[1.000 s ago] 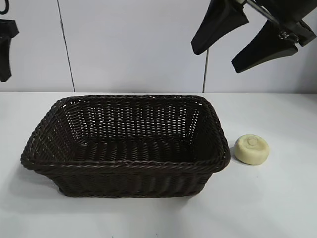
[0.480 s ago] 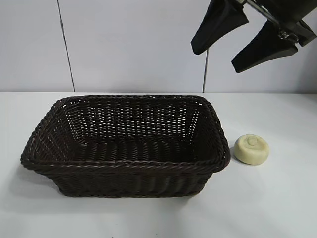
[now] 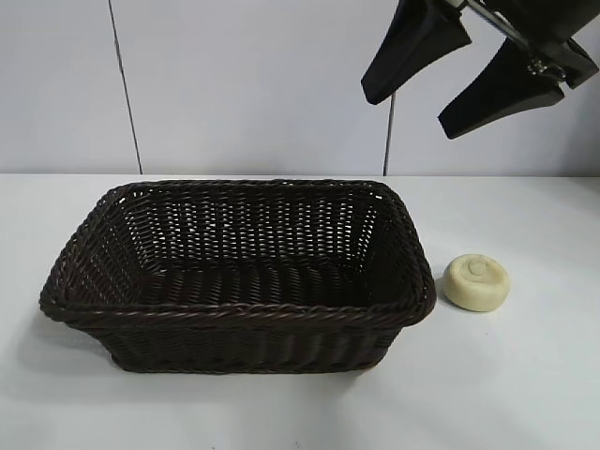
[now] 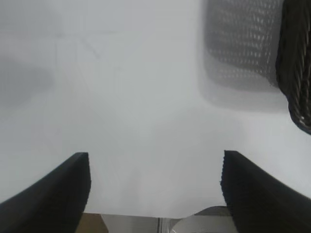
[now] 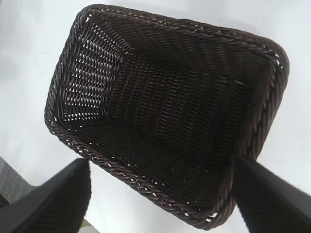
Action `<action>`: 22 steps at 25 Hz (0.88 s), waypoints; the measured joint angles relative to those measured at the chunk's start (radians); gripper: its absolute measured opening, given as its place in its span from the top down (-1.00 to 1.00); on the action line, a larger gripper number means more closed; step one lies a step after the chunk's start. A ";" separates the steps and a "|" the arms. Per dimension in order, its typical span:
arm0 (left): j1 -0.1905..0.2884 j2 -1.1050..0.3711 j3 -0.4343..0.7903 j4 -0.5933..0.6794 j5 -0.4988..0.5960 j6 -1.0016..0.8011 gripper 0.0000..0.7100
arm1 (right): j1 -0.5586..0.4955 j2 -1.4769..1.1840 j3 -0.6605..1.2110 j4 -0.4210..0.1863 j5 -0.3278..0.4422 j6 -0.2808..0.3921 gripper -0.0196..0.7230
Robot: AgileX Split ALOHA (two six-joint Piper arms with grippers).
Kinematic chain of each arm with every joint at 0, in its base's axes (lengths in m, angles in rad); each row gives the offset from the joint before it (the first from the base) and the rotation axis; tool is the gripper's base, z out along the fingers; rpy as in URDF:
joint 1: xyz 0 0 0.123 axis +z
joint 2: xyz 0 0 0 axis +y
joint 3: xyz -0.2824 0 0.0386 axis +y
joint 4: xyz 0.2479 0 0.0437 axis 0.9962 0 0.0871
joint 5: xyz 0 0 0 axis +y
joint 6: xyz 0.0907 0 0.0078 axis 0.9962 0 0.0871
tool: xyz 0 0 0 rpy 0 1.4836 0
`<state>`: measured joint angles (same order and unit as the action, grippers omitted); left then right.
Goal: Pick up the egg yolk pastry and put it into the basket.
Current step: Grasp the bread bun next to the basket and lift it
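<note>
The egg yolk pastry [image 3: 476, 281], a small pale cream puck, lies on the white table just right of the basket [image 3: 239, 309], apart from its rim. The dark brown wicker basket holds nothing; it also shows in the right wrist view [image 5: 170, 22] and at the edge of the left wrist view [image 4: 294, 68]. My right gripper [image 3: 411, 114] is open and empty, high above the basket's right end, up and left of the pastry; its wrist view [image 5: 160, 165] looks down into the basket. My left gripper [image 4: 155, 160] is open and empty over bare table, out of the exterior view. The pastry is in neither wrist view.
The white table [image 3: 525, 375] runs around the basket, with bare surface to the right of and in front of the pastry. A pale wall with vertical seams [image 3: 122, 84] stands behind.
The left gripper, seen at the exterior view's upper left edge one second ago, has gone out of that view. The right gripper, basket and pastry have not visibly moved.
</note>
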<state>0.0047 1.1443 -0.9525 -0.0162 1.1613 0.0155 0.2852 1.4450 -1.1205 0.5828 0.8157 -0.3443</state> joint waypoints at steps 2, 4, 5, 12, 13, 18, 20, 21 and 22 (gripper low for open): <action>0.000 -0.093 0.064 0.000 -0.015 0.000 -0.52 | 0.000 0.000 0.000 0.000 0.001 0.000 -0.61; 0.000 -0.179 0.119 0.000 -0.022 0.000 -0.52 | 0.000 0.000 0.000 0.000 0.001 0.000 -0.61; 0.000 -0.224 0.147 0.000 -0.029 0.000 -0.52 | 0.000 0.000 0.000 0.000 0.001 0.000 -0.61; 0.000 -0.474 0.294 0.000 -0.043 0.000 -0.52 | 0.000 0.000 0.000 0.000 0.001 0.000 -0.61; 0.000 -0.507 0.316 0.000 -0.043 0.000 -0.52 | 0.000 0.000 0.000 0.000 0.002 0.000 -0.61; 0.000 -0.641 0.411 0.000 -0.050 0.000 -0.52 | 0.000 0.000 0.000 0.000 0.007 0.000 -0.61; 0.000 -0.680 0.451 -0.001 -0.057 0.000 -0.52 | 0.000 0.000 0.000 0.000 0.008 0.000 -0.61; 0.000 -0.690 0.461 -0.003 -0.056 0.000 -0.52 | 0.000 0.000 0.000 0.000 0.008 0.000 -0.61; 0.000 -0.698 0.466 -0.003 -0.054 0.000 -0.52 | 0.000 0.000 0.000 0.000 0.008 0.000 -0.61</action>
<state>0.0047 0.4466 -0.4860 -0.0192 1.1078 0.0155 0.2852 1.4450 -1.1205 0.5828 0.8235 -0.3443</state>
